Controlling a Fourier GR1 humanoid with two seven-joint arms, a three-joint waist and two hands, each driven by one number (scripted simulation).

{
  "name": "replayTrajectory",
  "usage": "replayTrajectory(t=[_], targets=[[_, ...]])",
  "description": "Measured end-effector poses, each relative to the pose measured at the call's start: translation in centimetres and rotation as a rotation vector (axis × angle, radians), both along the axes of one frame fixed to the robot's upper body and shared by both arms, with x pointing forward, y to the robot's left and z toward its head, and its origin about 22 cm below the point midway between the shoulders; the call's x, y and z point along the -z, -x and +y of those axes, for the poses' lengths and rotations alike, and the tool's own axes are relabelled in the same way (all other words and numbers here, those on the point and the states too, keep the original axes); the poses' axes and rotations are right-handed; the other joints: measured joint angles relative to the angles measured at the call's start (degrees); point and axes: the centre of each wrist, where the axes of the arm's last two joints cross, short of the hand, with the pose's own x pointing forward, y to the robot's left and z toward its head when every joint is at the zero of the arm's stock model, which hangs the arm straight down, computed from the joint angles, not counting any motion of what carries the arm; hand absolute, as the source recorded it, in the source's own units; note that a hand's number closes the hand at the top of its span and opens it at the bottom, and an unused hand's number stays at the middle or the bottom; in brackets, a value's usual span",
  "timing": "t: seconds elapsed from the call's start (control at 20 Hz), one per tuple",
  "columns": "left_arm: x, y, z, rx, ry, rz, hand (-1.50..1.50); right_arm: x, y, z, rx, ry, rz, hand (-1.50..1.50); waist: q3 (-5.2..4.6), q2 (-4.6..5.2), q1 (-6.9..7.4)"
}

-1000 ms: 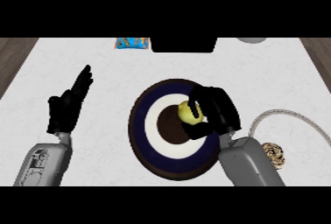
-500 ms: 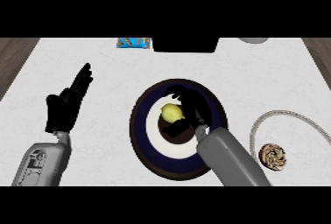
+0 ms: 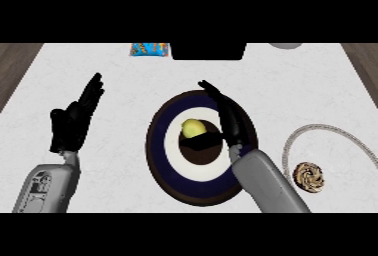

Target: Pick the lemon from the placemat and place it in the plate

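Observation:
The yellow lemon (image 3: 193, 127) lies in the middle of the round plate (image 3: 164, 170), which has a dark rim, a blue ring and a white ring around a dark centre. My right hand (image 3: 227, 120) stands open just right of the lemon, fingers straight and pointing away from me, thumb reaching under the fruit. It is not curled around the lemon. The placemat (image 3: 341, 137), a pale oval with a grey border, lies at the right. My left hand (image 3: 72, 122) rests open at the left, fingers up.
A brown patterned round object (image 3: 309, 176) sits on the placemat near its front. At the counter's back edge are a blue packet (image 3: 150, 49), a black box (image 3: 209, 50) and a grey object (image 3: 285, 45).
My right hand carried the lemon left to the plate's middle, then uncurled from it; the lemon now lies free on the plate. The left hand has not moved.

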Motion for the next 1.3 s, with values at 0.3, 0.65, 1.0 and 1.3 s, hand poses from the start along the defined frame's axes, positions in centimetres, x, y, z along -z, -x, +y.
replayTrajectory(t=[0.3,0.65,1.0,1.3], targets=[[0.1,0.3,0.5,-0.009,-0.005,0.005,0.00,-0.5,-0.1,-6.4,0.175,-0.162,-0.006,-1.50,-0.02,-0.14,-0.70],[0.1,0.6,0.2,-0.012,-0.002,0.010,0.00,0.6,2.1,-16.0,0.272,-0.239,-0.004,-1.50,-0.03,-0.13,-0.74],[-0.2,0.2,0.2,-0.010,-0.001,0.007,0.00,2.7,4.4,-23.8,0.261,-0.246,0.004,-1.50,-0.04,-0.06,-0.51],[-0.7,0.6,0.2,-0.005,0.002,0.004,0.00,4.6,4.8,-27.8,0.265,-0.261,0.003,-1.50,-0.04,-0.04,-0.27]])
